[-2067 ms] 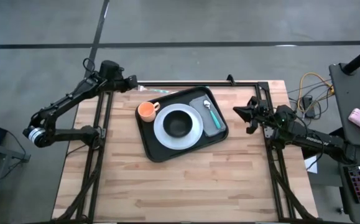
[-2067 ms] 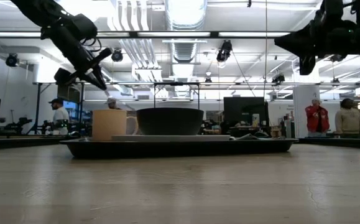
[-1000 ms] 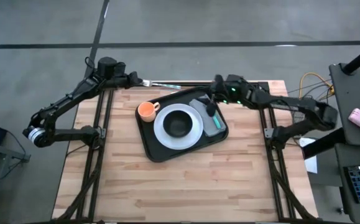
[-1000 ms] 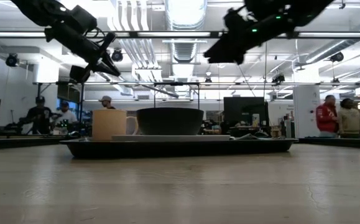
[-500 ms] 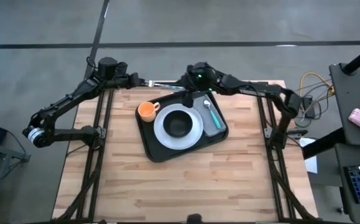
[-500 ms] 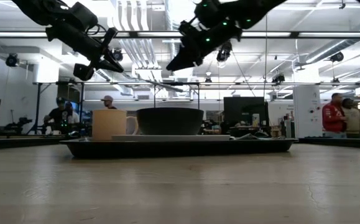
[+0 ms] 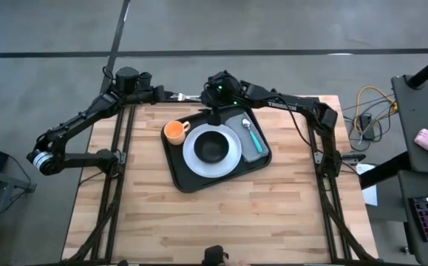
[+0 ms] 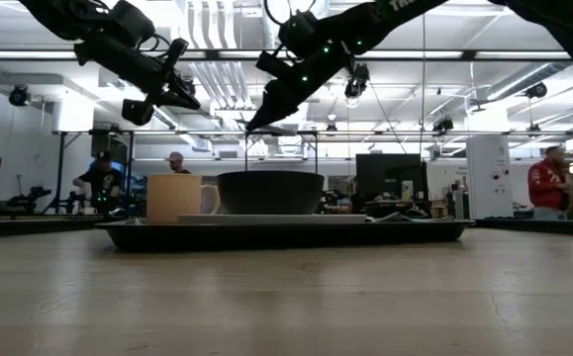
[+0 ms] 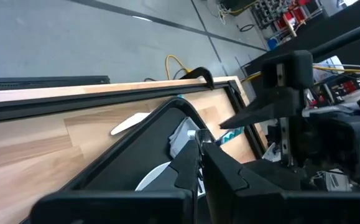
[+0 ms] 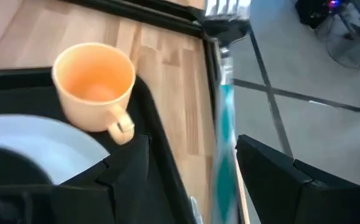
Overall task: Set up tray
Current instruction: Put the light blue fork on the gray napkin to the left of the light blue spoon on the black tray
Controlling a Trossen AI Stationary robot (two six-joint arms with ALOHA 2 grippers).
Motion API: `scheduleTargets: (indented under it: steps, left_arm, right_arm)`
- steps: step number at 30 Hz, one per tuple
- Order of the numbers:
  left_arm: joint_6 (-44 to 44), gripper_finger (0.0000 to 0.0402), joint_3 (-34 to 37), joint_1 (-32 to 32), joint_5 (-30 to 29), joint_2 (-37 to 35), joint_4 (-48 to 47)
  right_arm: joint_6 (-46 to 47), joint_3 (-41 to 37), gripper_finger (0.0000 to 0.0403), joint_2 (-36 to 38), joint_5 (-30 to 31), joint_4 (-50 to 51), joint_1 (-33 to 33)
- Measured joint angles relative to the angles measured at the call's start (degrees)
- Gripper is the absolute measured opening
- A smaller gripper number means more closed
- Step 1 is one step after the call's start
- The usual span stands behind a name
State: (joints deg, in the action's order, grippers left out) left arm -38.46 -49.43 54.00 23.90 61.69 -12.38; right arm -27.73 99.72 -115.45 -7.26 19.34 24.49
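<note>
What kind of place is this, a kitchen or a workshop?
Probably a robotics lab or workshop, not a kitchen: exposed ceiling ducts and equipment racks fill the hall behind, and two robot arms work over a wooden table.

The right gripper (image 7: 199,96) has swung from the table's right edge, across the tray's (image 7: 177,164) far corner, to meet the left gripper (image 7: 171,96). A teal-handled fork (image 10: 222,93) (metal tines toward the left fingers) now lies between the right fingers (image 10: 279,169), which stand spread either side.

Fork (image 10: 222,118) motion-blurred between fingers (image 10: 273,163)
</note>
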Motion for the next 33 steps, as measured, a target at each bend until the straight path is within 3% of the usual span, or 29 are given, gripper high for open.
scheduleTargets:
  steps: [5,15,33]
  left_arm:
    - [0.00,0.0000,0.00,0.00,0.08,-0.02,0.00]
    - [0.00,0.0000,0.00,0.02,0.24,-0.02,0.24]
    - [-0.04,0.0000,0.00,0.02,0.22,-0.02,0.33]
  right_arm:
    - [0.96,3.34,0.0222,-1.95,3.69,0.37,0.02]
    - [0.52,4.94,0.0191,-2.53,4.52,2.08,0.00]
    - [-2.75,4.92,0.0065,-2.44,8.95,4.89,-0.31]
